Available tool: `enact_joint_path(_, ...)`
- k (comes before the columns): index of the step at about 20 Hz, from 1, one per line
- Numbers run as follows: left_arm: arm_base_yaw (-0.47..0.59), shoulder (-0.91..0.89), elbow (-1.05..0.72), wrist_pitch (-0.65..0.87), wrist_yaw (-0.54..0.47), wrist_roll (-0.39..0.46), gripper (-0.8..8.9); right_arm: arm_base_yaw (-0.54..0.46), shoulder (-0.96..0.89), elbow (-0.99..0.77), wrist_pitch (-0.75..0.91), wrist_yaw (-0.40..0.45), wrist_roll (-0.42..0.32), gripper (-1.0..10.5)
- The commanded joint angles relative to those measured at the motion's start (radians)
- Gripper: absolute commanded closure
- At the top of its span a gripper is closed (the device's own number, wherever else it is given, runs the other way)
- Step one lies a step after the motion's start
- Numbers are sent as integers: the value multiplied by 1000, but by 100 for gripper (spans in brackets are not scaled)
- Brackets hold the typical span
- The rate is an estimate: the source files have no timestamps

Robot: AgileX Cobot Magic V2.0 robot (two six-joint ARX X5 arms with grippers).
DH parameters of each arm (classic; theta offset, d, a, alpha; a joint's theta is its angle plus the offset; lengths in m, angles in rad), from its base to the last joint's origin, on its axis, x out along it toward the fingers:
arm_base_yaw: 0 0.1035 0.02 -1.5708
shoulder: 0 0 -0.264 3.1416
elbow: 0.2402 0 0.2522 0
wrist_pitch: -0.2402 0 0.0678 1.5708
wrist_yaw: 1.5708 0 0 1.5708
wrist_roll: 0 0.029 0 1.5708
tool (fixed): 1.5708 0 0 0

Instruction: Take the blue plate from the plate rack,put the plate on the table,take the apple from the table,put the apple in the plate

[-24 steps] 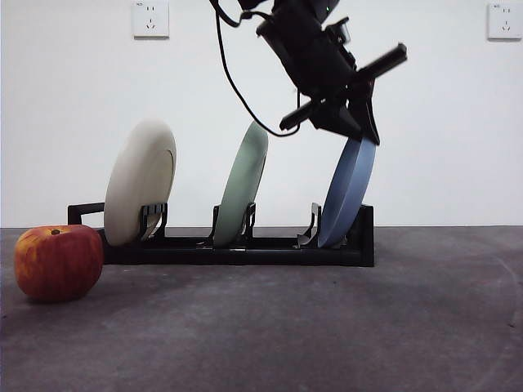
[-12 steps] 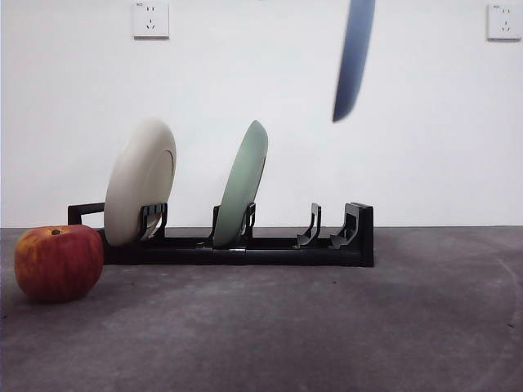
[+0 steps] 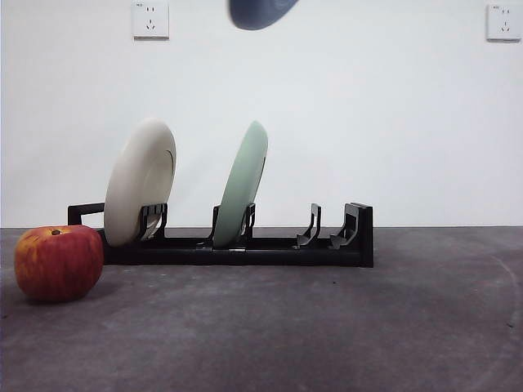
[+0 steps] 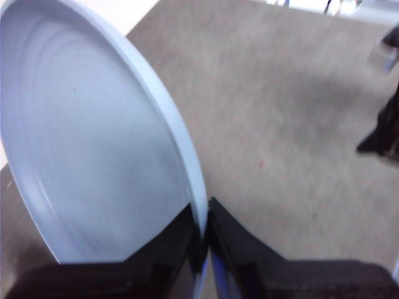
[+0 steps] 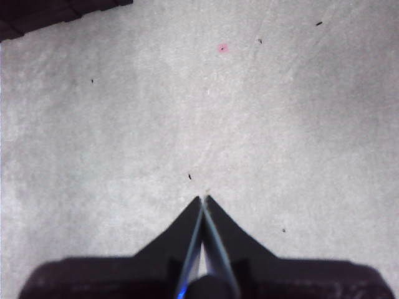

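- The blue plate (image 4: 93,156) is pinched at its rim by the left gripper (image 4: 202,240), high above the plate rack (image 3: 245,245), at 12 o'clock.
- The right gripper (image 5: 202,205) is pressed together over the desk (image 5: 280,124).
- The apple (image 3: 57,263) rests on the desk at 9 o'clock.

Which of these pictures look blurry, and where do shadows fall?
Front view: sharp; the apple and plate rack cast soft shadows on the table; the blue plate is dark against the wall. Left wrist view: the table is smeared, the plate clearer near the left gripper. Right wrist view: pale, slightly washed out around the right gripper.
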Motion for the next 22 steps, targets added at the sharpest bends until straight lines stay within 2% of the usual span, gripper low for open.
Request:
enact_joint_path(1,-24,-19,4,-95,-48,2,822,1,0,3,6,1,-10,947)
enact_joint_path(4,-69,-29,-8,-131,-142,-7,822,1,0,3,18,28,-9,947)
enact_joint_path(7,-119,-36,-49,-132,-148,-24,822,1,0,3,17,30,-5,947)
enact_joint_path(12,-161,-97,-382,-127,-274,-53,822,1,0,3,7,29,2,947)
enact_joint_path(22,-180,-120,-932,264,-213,-100,822,1,0,3,14,52,20,947)
